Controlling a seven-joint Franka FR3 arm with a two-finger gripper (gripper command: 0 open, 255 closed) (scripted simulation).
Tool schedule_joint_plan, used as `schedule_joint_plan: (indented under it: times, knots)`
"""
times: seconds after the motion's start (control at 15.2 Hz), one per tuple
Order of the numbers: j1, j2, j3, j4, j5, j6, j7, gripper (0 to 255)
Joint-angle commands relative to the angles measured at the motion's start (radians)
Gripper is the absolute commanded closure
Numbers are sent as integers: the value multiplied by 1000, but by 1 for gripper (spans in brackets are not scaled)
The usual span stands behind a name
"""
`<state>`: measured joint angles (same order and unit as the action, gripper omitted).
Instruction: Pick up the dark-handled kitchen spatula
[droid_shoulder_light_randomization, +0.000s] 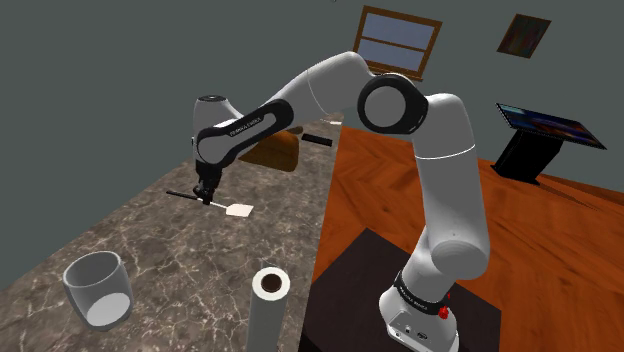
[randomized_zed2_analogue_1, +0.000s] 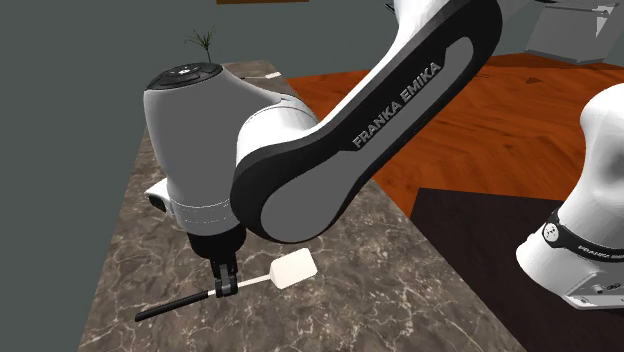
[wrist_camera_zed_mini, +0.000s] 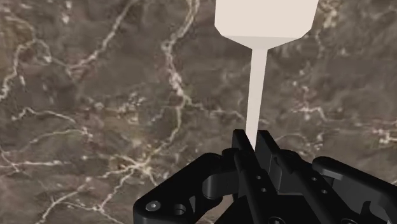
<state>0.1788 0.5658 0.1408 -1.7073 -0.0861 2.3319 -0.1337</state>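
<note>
The black gripper (randomized_zed2_analogue_1: 225, 286) has its fingers drawn narrow, clamped on the spatula (randomized_zed2_analogue_1: 291, 268) where the dark handle meets the pale neck. The handle juts to the second exterior view's left, the cream blade to its right, over the dark marble countertop (randomized_zed2_analogue_1: 420, 300), near the counter's middle.

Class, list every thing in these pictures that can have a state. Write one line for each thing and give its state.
spatula: clasped at its pale shaft, roughly level.
hand: shut on the spatula.
cup: upright, empty.
roll: standing on end.
</note>
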Motion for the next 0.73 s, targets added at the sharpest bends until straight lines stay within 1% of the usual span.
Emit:
schedule_joint_plan:
  times: [0.0,0.26,0.66]
  knots:
    - [0,0,0,0,0,0,0,255]
    - [0,0,0,1,0,0,0,255]
    - [-3,-45,5,15,8,-60,-4,255]
